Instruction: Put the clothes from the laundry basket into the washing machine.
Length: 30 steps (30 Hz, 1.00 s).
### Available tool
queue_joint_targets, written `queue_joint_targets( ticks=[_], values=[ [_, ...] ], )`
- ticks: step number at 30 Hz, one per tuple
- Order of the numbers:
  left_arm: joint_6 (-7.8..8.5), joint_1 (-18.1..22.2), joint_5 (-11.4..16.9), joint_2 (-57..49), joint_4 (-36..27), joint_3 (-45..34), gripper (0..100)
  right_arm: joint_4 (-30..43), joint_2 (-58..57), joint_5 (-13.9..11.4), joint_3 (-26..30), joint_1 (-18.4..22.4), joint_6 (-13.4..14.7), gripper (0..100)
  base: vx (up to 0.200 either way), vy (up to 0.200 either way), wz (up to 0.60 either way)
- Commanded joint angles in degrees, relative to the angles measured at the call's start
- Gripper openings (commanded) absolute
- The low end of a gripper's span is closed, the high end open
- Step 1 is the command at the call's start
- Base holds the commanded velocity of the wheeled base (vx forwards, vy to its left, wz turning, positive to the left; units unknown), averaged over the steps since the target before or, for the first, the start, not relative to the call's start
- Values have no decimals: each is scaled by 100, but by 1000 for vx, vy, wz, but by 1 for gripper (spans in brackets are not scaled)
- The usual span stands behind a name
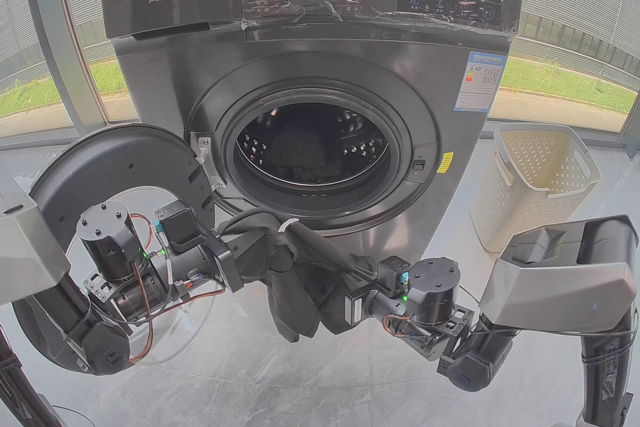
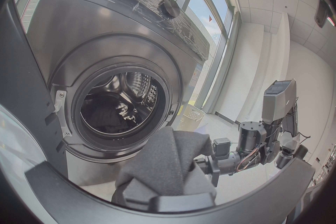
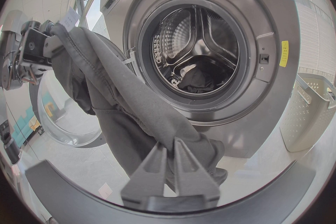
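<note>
Dark garment (image 1: pixel 293 288): hung stretched between left gripper (image 1: pixel 241 250) and right gripper (image 3: pixel 170 153), both closed on it, just before washing machine (image 1: pixel 373 81) opening; judged mid-transfer, required raising into drum (image 1: pixel 312 148).

arms (image 1: pixel 110 235): black cylindrical joints, grey shells | cables (image 1: pixel 137 291): orange | right end effector (image 3: pixel 170 146): grey, tapered

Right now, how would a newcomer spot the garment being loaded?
Find the open washing machine. Below its opening a dark grey garment hangs between the left hand and right hand. Unlike the dark clothes in the drum, it is outside, gripped at both ends.
</note>
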<state>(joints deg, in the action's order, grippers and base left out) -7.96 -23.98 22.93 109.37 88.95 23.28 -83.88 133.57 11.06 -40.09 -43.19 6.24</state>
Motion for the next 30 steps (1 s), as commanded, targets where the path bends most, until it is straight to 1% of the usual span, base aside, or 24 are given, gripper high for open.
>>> queue_joint_targets(
  ticks=[1,3,4,8,14,16,20,22,25,30],
  values=[
    [-4,-45,1,-21,25,9,0,-32,512,-16,-420,12,0,100,0,0,0],
    [-4,-45,1,-21,25,9,0,-32,512,-16,-420,12,0,100,0,0,0],
    [-4,-54,1,-21,25,1,0,-23,679,-25,-587,12,-18,100,0,0,0],
    [-4,-54,1,-21,25,9,0,-23,758,-25,-614,-31,-18,100,0,0,0],
    [-4,-54,1,-4,25,18,0,-32,767,-16,-622,-225,-27,100,0,0,0],
    [-4,-54,1,-4,25,18,0,-23,784,2,-710,-260,-27,100,0,0,0],
    [-4,-54,1,-21,25,1,0,30,890,63,-1027,-225,-62,100,0,0,0],
    [-4,-54,1,-21,25,-8,0,48,943,63,-1150,-181,-132,100,0,0,0],
    [-4,-54,1,-21,25,-8,0,56,1030,72,-1299,-146,-141,100,0,0,0],
    [5,-54,1,-21,25,-17,0,48,1039,81,-1378,-119,-141,100,0,0,0]
  ],
)
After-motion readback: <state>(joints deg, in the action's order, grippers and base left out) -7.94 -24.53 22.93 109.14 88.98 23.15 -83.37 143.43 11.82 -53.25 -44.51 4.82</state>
